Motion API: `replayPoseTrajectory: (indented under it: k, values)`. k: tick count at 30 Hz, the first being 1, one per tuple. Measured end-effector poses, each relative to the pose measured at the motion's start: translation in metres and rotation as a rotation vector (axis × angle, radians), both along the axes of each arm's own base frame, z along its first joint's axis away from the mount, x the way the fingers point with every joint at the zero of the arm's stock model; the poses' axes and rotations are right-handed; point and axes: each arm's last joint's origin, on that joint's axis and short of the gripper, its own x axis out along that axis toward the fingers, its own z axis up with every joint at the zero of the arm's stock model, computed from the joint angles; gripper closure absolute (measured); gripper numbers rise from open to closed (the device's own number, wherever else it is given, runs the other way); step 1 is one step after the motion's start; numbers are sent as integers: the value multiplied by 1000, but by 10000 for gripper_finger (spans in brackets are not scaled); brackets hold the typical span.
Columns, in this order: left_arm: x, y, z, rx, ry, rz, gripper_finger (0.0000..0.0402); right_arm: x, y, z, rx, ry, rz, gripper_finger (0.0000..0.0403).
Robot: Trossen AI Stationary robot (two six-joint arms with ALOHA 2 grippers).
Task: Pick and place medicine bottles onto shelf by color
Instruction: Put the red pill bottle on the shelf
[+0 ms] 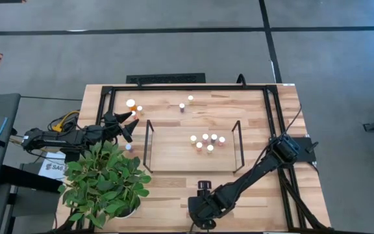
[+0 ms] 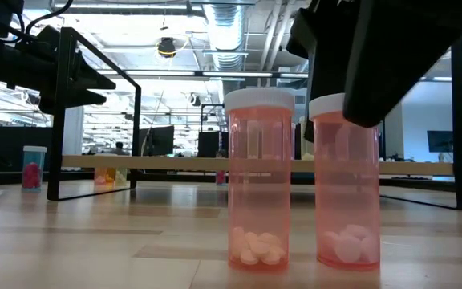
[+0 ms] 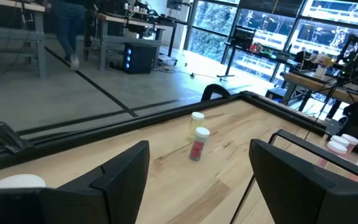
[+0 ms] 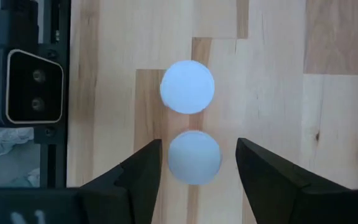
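Note:
Two orange medicine bottles with white caps stand upright side by side near the table's front edge (image 2: 259,177) (image 2: 346,189). My right gripper (image 4: 199,146) points down over one of them, open, a finger on either side of its cap (image 4: 194,157) with a small gap each side. The other cap (image 4: 187,87) shows just beyond. In the high view the right gripper (image 1: 203,218) hides both. The shelf (image 1: 174,156) holds several bottles (image 1: 206,142). My left gripper (image 3: 197,186) waits open and level at the table's left, facing a red bottle (image 3: 197,144).
More bottles stand at the table's far left (image 1: 132,104) and far middle (image 1: 186,103). A potted plant (image 1: 102,182) fills the near left corner. A small camera block (image 4: 33,87) sits on the table beside the two orange bottles. A black frame (image 1: 271,110) borders the table.

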Motion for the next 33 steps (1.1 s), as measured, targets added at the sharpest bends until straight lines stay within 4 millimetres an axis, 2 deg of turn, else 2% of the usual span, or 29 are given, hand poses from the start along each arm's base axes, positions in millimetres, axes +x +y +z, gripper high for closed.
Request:
replayPoseTrajectory:
  k: [21, 29, 33]
  values:
    - [0, 0, 0, 0, 0, 0, 137, 2, 0, 1, 54, 19, 60, 282]
    - [0, 0, 0, 0, 0, 0, 137, 3, -1, 1, 52, 21, 56, 279]
    - [0, 0, 0, 0, 0, 0, 137, 2, -7, 9, 69, 24, 23, 278]
